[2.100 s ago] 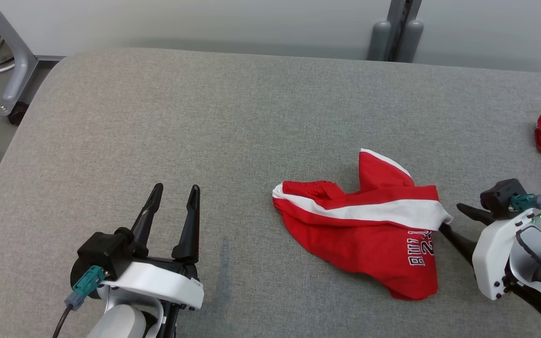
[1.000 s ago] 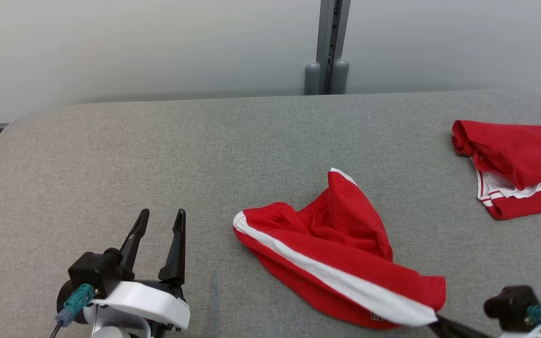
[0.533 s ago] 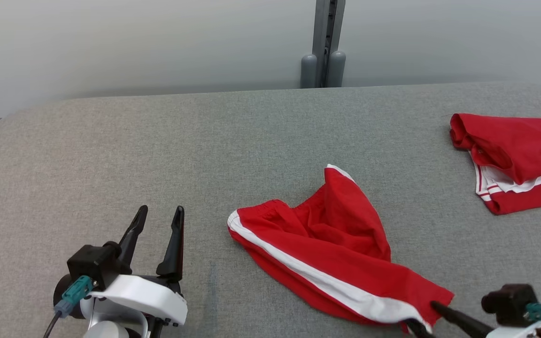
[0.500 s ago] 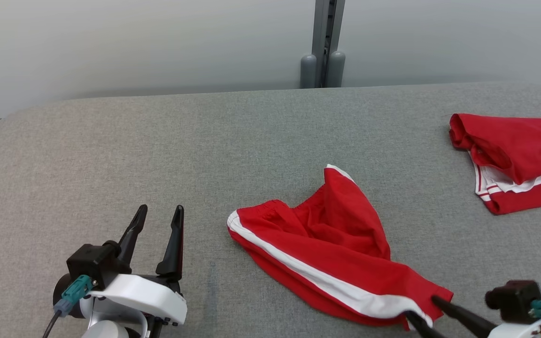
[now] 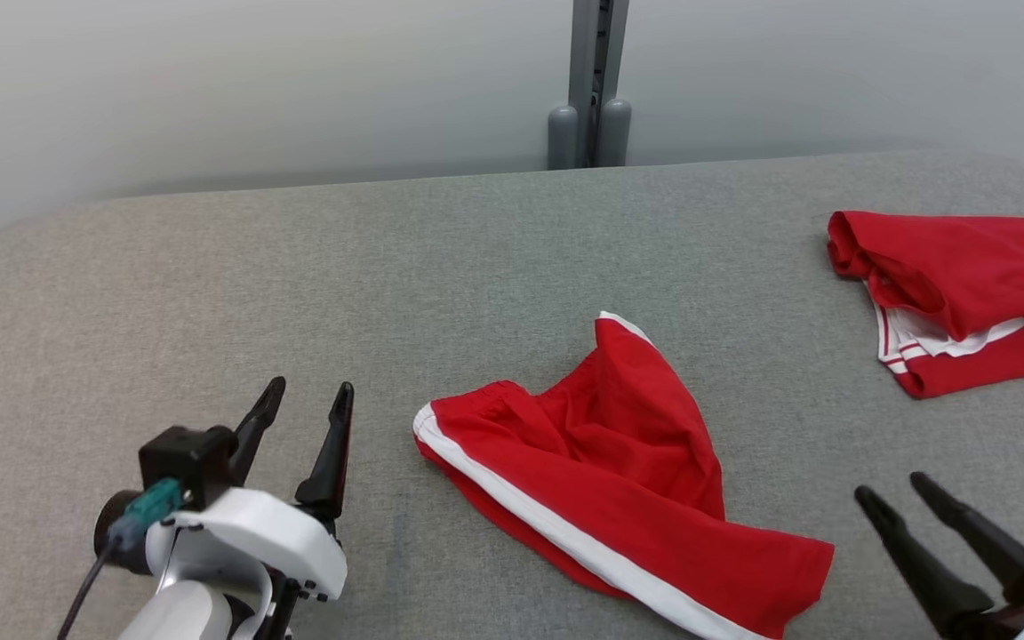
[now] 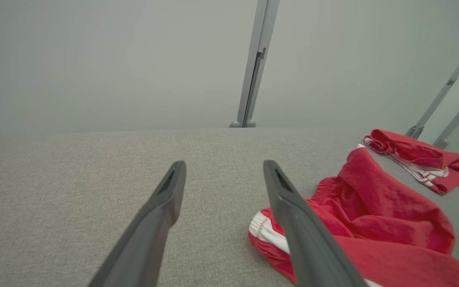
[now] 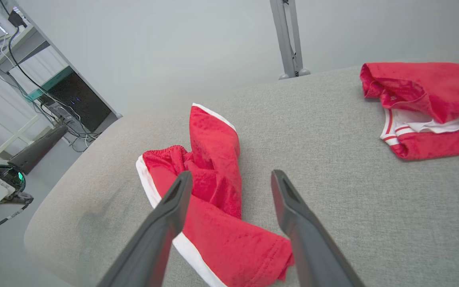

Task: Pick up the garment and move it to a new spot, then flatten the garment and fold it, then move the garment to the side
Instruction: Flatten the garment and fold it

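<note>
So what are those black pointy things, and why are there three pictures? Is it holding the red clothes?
Those black pointy things are a robot's pincers, which it uses like fingers for grabbing. One picture comes from a camera on the robot's head, looking down at a grey padded surface. There you see the left pincer at the lower left and the right pincer at the lower right. The other two pictures come from small cameras on its wrists, each looking along that arm's own two fingers. Crumpled red shorts with a white stripe lie in the middle, between the two pincers. Another red garment lies apart, farther off on the robot's right. Both pincers are open and hold nothing, and the shorts lie loose on the surface.
</note>
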Robot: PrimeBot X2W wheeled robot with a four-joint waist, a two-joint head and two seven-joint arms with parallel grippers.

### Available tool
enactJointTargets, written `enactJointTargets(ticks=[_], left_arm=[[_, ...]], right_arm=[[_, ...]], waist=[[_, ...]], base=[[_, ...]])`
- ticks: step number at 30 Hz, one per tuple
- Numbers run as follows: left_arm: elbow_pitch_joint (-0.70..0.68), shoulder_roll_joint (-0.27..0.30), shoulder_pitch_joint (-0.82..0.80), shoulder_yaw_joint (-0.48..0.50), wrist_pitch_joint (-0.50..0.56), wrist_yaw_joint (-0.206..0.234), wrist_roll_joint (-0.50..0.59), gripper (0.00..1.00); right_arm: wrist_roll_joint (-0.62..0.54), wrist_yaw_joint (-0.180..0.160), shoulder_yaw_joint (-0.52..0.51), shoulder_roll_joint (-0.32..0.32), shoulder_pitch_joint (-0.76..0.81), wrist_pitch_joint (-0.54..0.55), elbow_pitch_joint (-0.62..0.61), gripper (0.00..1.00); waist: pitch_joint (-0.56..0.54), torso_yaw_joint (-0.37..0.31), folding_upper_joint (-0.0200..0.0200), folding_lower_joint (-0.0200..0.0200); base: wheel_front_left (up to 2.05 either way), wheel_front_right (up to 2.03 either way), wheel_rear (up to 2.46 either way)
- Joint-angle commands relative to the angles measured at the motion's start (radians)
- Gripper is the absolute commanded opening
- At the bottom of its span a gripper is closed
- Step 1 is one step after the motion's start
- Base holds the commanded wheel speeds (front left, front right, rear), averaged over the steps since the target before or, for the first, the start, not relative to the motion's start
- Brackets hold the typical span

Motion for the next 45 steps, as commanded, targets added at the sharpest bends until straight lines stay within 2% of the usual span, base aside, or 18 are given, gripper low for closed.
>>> enactJointTargets(ticks=[1, 6, 10, 15, 19, 22, 26, 27, 28, 29, 30, 31, 35, 39, 45], left_arm=[[0.004, 0.01, -0.022, -0.003, 0.019, -0.009, -0.006, 1.0], [0.037, 0.043, -0.084, -0.063, 0.21, -0.062, -0.038, 1.0], [0.085, 0.065, -0.162, -0.107, 0.367, -0.114, -0.063, 1.0], [0.158, 0.063, -0.262, -0.134, 0.534, -0.161, -0.112, 1.0], [0.221, 0.048, -0.321, -0.146, 0.617, -0.193, -0.149, 1.0], [0.28, 0.049, -0.367, -0.157, 0.632, -0.198, -0.13, 1.0], [0.336, 0.018, -0.375, -0.164, 0.65, -0.23, -0.164, 1.0], [0.348, 0.015, -0.378, -0.166, 0.647, -0.235, -0.166, 0.87], [0.348, 0.015, -0.378, -0.166, 0.647, -0.235, -0.166, 0.87], [0.357, 0.007, -0.379, -0.17, 0.646, -0.241, -0.173, 0.73], [0.364, 0.0, -0.378, -0.174, 0.646, -0.247, -0.177, 0.39], [0.374, -0.008, -0.379, -0.176, 0.632, -0.253, -0.175, 0.0], [0.382, -0.016, -0.365, -0.171, 0.6, -0.251, -0.176, 0.0], [0.347, -0.022, -0.319, -0.154, 0.538, -0.222, -0.174, 0.0], [0.202, -0.014, -0.187, -0.13, 0.457, -0.121, -0.165, 0.0]], right_arm=[[0.004, 0.0, -0.015, -0.002, 0.011, -0.006, -0.007, 1.0], [-0.015, 0.0, -0.081, 0.017, 0.011, -0.024, -0.029, 1.0], [-0.029, 0.0, -0.076, 0.032, -0.006, -0.037, -0.026, 1.0], [-0.029, 0.0, -0.048, 0.048, -0.034, -0.054, 0.001, 1.0], [-0.037, 0.0, -0.032, 0.051, -0.057, -0.064, 0.021, 1.0], [-0.037, 0.0, -0.022, 0.051, -0.074, -0.071, 0.034, 1.0], [-0.018, 0.0, -0.015, 0.055, -0.084, -0.08, 0.047, 1.0], [-0.017, 0.0, -0.012, 0.053, -0.088, -0.081, 0.051, 1.0], [-0.017, 0.0, -0.012, 0.053, -0.088, -0.081, 0.051, 1.0], [-0.016, 0.0, -0.01, 0.052, -0.09, -0.082, 0.055, 1.0], [-0.013, 0.0, -0.009, 0.051, -0.09, -0.081, 0.059, 1.0], [-0.012, 0.0, -0.007, 0.048, -0.089, -0.083, 0.066, 1.0], [-0.012, 0.0, -0.009, 0.045, -0.083, -0.087, 0.071, 1.0], [-0.017, 0.0, -0.013, 0.042, -0.07, -0.085, 0.075, 1.0], [-0.027, 0.0, -0.033, 0.041, -0.051, -0.091, 0.082, 1.0]], waist=[[0.004, -0.007, 0.0, 0.0], [0.024, -0.032, 0.0, 0.0], [0.049, -0.051, 0.0, 0.0], [0.079, -0.08, 0.0, 0.0], [0.1, -0.099, 0.0, 0.0], [0.11, -0.109, 0.0, 0.0], [0.109, -0.113, 0.0, 0.0], [0.108, -0.112, 0.0, 0.0], [0.108, -0.112, 0.0, 0.0], [0.107, -0.11, 0.0, 0.0], [0.107, -0.107, 0.0, 0.0], [0.101, -0.1, 0.0, 0.0], [0.094, -0.084, 0.0, 0.0], [0.08, -0.055, 0.0, 0.0], [0.063, 0.002, 0.0, 0.0]], base=[[0.0, 0.0, 0.0], [0.0, 0.0, 0.0], [0.0, 0.0, 0.0], [0.0, 0.0, 0.0], [0.0, 0.0, 0.0], [0.0, 0.0, 0.0], [0.0, 0.0, 0.0], [0.0, 0.0, 0.0], [0.0, 0.0, 0.0], [0.0, 0.0, 0.0], [0.0, 0.0, 0.0], [0.0, 0.0, 0.0], [0.0, 0.0, 0.0], [0.0, 0.0, 0.0], [0.0, 0.0, 0.0]])
